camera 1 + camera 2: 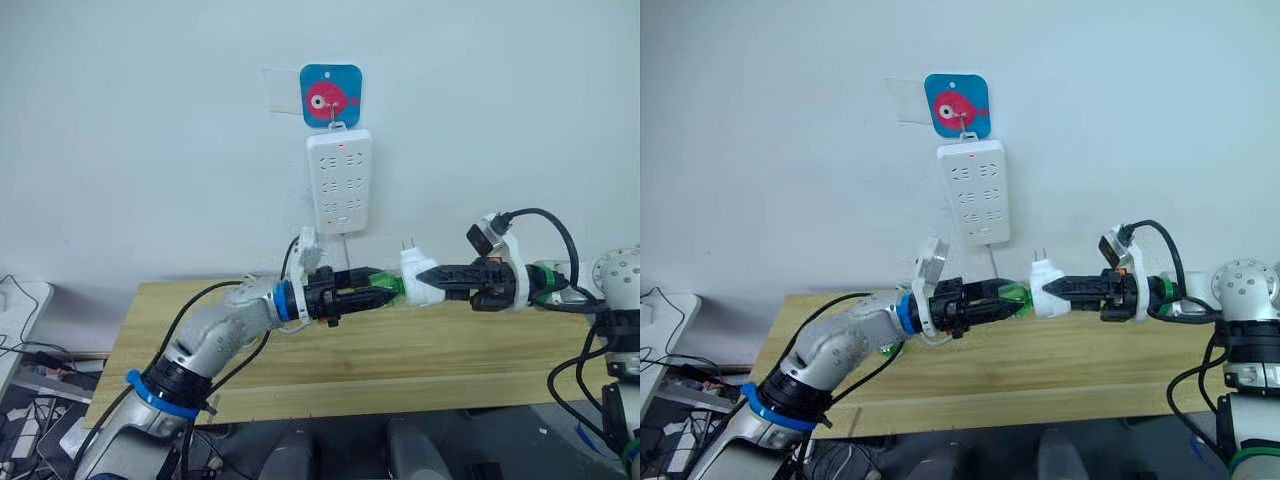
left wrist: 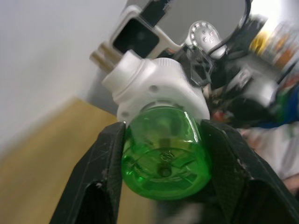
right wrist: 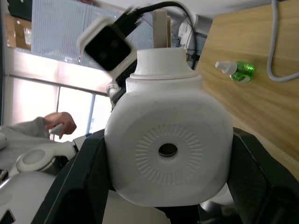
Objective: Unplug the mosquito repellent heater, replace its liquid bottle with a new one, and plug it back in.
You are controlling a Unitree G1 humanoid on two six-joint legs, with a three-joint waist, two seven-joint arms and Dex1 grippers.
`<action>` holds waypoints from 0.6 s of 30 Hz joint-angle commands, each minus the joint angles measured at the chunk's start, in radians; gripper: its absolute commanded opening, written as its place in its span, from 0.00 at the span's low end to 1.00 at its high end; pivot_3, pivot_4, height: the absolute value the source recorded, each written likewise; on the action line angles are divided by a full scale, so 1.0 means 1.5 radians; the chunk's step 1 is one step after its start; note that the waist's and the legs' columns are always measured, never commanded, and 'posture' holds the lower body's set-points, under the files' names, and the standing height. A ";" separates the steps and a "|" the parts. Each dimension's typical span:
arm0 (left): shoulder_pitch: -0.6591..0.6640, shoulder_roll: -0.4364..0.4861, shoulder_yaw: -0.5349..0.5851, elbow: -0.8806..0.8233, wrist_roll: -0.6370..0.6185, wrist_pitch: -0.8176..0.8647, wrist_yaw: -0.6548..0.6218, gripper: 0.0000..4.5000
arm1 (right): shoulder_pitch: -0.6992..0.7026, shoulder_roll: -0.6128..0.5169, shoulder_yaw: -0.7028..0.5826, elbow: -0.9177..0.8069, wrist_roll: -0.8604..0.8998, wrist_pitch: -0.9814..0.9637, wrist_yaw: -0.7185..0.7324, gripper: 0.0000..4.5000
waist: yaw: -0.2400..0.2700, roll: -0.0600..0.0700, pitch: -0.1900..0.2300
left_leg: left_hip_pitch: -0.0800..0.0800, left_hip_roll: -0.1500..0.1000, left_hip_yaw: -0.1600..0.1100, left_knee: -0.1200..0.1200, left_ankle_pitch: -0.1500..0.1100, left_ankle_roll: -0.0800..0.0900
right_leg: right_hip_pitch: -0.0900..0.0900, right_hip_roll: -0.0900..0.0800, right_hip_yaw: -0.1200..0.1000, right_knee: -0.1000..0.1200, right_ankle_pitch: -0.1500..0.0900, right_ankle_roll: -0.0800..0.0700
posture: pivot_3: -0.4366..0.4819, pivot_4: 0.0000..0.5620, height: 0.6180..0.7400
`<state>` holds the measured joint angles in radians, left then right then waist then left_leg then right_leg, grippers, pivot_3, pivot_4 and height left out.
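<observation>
Right end effector: closed around the mosquito repellent heater, one black finger on each side of the white body; the vent hole faces back along the fingers and the two plug prongs point up.
Left end effector: closed on the green liquid bottle, fingers pressed against its rounded sides; the bottle's base faces back toward the wrist.
Heater position: held in the air between the two end effectors, above the counter and below the power strip on the wall; it is unplugged.
Bottle position: its neck end sits in the underside of the heater, straight ahead of the left fingertips; whether it is threaded in or loose cannot be told.
Second bottle: a green bottle with a white cap stands upright on the counter beyond the right end effector, near a grey cable.
Risk, slip: the bottle wall is smooth and curved, so it may be spun inside the left grip instead of being turned.
Risk, twist: the heater may be rotated within the right fingers if the torque is not resisted.
Risk, drop: if the two are pulled apart off-axis, the bottle may be jammed or let fall onto the counter, and liquid may be spilled.
</observation>
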<state>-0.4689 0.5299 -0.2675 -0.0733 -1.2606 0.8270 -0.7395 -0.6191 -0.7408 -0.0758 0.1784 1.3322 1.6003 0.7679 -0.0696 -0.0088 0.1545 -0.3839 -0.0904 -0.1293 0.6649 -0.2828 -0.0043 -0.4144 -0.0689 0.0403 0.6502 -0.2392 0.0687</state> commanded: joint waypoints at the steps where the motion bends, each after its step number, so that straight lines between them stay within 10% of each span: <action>1: -0.004 -0.019 0.068 0.029 -0.127 0.115 0.030 0.49 | -0.002 0.014 -0.011 -0.035 -0.010 0.005 0.001 0.66 | 0.000 0.000 0.000 | 0.000 0.000 0.000 0.000 0.000 0.000 | 0.000 0.000 0.000 0.000 0.000 0.000 | 0.37 0.28 1.00; 18: 0.042 -0.002 0.190 0.035 -0.088 0.257 -0.007 0.49 | 0.002 -0.015 -0.091 -0.006 -0.027 0.006 -0.041 0.66 | 0.004 -0.001 0.000 | 0.000 -0.001 0.001 0.000 0.001 -0.001 | 0.000 -0.002 0.002 -0.001 0.000 -0.001 | 0.36 0.27 1.00</action>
<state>-0.4077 0.5152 -0.0228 0.0104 -1.3981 1.2143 -0.7199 -0.6067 -0.7383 -0.1692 0.1668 1.3003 1.6063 0.6968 -0.0632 -0.0097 0.1550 -0.3840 -0.0914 -0.1276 0.6648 -0.2817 -0.0066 -0.4147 -0.0719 0.0429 0.6486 -0.2388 0.0678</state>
